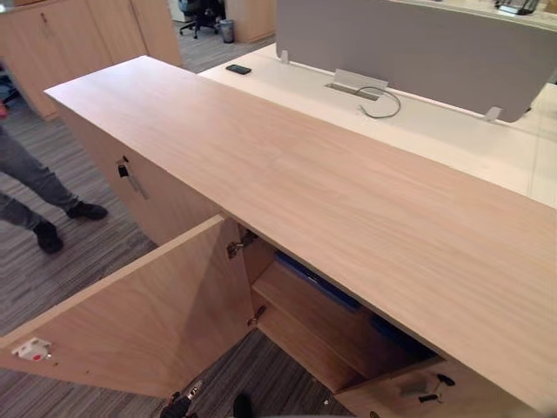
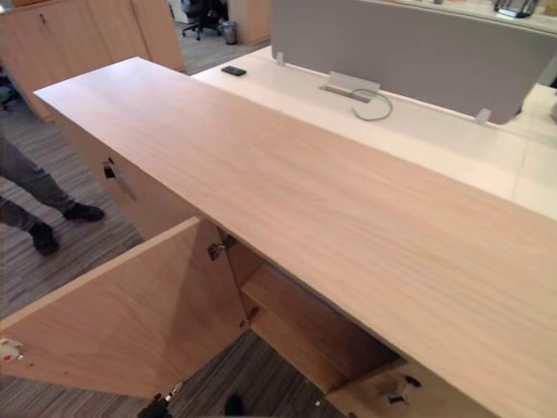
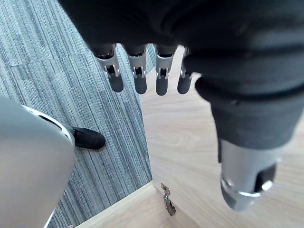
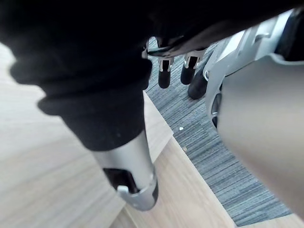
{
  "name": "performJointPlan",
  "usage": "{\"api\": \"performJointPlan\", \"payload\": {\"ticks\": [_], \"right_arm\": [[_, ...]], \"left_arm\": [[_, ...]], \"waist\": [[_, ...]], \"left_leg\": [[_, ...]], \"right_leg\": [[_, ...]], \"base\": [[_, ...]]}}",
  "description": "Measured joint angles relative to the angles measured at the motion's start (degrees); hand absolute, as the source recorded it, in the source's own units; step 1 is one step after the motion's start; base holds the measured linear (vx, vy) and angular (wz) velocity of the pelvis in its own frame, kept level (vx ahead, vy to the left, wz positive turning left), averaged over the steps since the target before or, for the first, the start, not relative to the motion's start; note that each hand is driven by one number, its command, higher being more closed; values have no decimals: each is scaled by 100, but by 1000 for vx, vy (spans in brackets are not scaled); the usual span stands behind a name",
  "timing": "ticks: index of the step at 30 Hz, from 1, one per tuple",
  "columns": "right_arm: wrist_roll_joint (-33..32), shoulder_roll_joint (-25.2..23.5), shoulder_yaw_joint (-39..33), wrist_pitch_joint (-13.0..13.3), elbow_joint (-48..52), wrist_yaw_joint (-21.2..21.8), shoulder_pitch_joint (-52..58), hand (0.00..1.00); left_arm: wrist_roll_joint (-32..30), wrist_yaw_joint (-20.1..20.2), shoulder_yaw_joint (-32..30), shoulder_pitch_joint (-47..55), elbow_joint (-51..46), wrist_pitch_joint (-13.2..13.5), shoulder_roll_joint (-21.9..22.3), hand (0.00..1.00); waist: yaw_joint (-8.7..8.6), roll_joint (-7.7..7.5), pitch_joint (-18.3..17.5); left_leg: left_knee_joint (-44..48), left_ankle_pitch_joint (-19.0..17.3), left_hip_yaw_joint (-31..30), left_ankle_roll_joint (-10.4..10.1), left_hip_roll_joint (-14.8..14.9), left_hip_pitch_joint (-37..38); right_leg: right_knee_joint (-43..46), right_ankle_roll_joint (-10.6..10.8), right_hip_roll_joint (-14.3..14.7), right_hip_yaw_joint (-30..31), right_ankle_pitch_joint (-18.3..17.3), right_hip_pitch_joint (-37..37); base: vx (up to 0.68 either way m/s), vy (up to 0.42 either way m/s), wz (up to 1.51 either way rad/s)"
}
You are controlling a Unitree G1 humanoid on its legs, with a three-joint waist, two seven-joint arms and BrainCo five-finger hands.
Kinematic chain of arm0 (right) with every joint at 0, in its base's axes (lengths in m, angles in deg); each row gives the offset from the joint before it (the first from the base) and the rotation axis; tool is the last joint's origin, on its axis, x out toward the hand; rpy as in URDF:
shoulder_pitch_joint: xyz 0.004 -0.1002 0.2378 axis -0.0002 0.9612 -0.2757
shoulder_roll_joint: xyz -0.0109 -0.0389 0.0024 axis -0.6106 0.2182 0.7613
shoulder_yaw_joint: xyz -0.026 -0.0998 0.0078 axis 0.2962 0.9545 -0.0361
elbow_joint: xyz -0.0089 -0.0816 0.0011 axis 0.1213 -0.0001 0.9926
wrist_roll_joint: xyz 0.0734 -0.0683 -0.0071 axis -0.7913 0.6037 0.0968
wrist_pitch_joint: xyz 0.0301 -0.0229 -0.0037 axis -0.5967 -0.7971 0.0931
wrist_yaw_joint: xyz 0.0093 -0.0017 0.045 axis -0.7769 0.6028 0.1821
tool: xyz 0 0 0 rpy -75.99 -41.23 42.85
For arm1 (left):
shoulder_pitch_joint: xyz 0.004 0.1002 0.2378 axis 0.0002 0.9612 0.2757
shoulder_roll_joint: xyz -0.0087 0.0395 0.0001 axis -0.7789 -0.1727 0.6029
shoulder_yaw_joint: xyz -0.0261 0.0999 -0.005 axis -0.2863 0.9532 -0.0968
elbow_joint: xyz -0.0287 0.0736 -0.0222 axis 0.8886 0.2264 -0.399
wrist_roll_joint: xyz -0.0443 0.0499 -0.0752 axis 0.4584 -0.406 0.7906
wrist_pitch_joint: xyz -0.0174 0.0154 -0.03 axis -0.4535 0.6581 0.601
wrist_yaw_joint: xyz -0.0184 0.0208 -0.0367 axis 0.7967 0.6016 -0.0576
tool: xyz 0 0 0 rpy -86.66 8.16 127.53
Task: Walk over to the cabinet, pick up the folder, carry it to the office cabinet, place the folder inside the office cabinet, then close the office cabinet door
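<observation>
The folder (image 1: 318, 280) is seemingly lying inside the cabinet (image 1: 305, 192), the left hand (image 3: 137, 71) and right hand (image 4: 164, 76) are hanging open and empty, so the door (image 1: 130, 322) is probably awaiting a push shut.

Left hand (image 3: 139, 78): black ribbed cover, silver fingers with dark rounded tips, thick silver thumb with a dark inset. Right hand (image 4: 130, 166): same black cover, silver thumb, dark-tipped fingers.

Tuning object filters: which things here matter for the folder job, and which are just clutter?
Job: cabinet, open door, blue folder inside, left hand, right hand.
Clutter: phone, cable, bin, chair, person's legs.
</observation>
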Motion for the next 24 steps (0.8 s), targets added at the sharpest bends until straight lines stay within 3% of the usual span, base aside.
{"api": "performJointPlan", "payload": {"ticks": [4, 7, 8, 9, 10, 11, 13, 16, 18, 20, 24], "right_arm": [[-2, -36, -213, -21, 3, 2, -43, 0], [-8, -53, -162, -33, 50, 2, -3, 0], [-13, -96, -67, -42, 209, 4, 73, 0], [-16, -152, 152, -44, 437, 8, 165, 0], [-16, -181, 296, -44, 533, 11, 191, 0], [-17, -202, 392, -40, 615, 11, 192, 0], [-23, -204, 527, -39, 627, 3, 208, 0], [-20, -207, 512, -85, 565, 3, 419, 0], [-14, -178, 504, -115, 568, 8, 462, 0], [-12, -115, 511, -202, 558, 7, 522, 0], [-12, -119, 507, -205, 444, 0, 597, 0]], "left_arm": [[-6, 3, 151, -5, -42, 45, -57, 0], [-96, 2, 141, -3, -48, 46, -34, 0], [-115, -1, 126, -26, -70, 46, -45, 0], [-131, -7, 121, -51, -170, 46, -54, 0], [-144, -6, 119, -32, -206, 48, -65, 0], [-164, -6, 90, -26, -221, 47, -67, 0], [-196, -6, 60, -27, -261, 45, -56, 0], [-223, -6, 10, -32, -304, 46, -53, 0], [-225, -7, -8, -5, -304, 47, -13, 0], [-265, -6, -3, -20, -245, 37, 14, 0], [-335, -5, 37, -17, -242, 38, 0, 0]], "waist": [[-8, -69, 45], [-131, -20, 122], [-169, -11, 162], [-139, 0, 194], [-107, -27, 203], [-69, -43, 204], [-72, -41, 194], [-17, -95, 148], [20, -80, 90], [14, -31, 67], [16, -39, 36]], "left_leg": [[-1, 6, -351, 41, -162, 2], [19, 27, -790, 140, -265, 46], [38, 36, -928, 168, -227, 77], [36, 36, -1052, 175, -211, 69], [35, 37, -1119, 175, -193, 59], [35, 42, -1197, 174, -162, 47], [32, 64, -1370, 135, -83, 40], [1, 5, -1480, 61, -94, -14], [0, -18, -1394, 4, -21, -19], [1, 54, -1366, -136, 94, -11], [2, 148, -1489, -210, 98, -76]], "right_leg": [[127, -92, -93, -281, -53, 132], [1016, -230, -226, -342, -134, 13], [1588, -298, -273, -81, -198, -230], [2118, -334, -194, 631, -281, -535], [2199, -244, -86, 1140, -339, -659], [2068, -120, -27, 1328, -425, -718], [1607, -78, 35, 1246, -432, -727], [982, 52, 102, 996, -153, -780], [699, 154, 135, 975, -203, -709], [636, 151, 259, 890, -199, -689], [528, 151, 293, 653, -196, -558]], "base": [[41, 18, 51], [81, 78, 77], [82, 92, 75], [59, 67, 66], [52, 75, 48], [13, 17, 40], [-18, -69, 42], [-33, -185, 27], [-25, -216, -13], [-32, -181, -2], [37, -92, 30]]}}
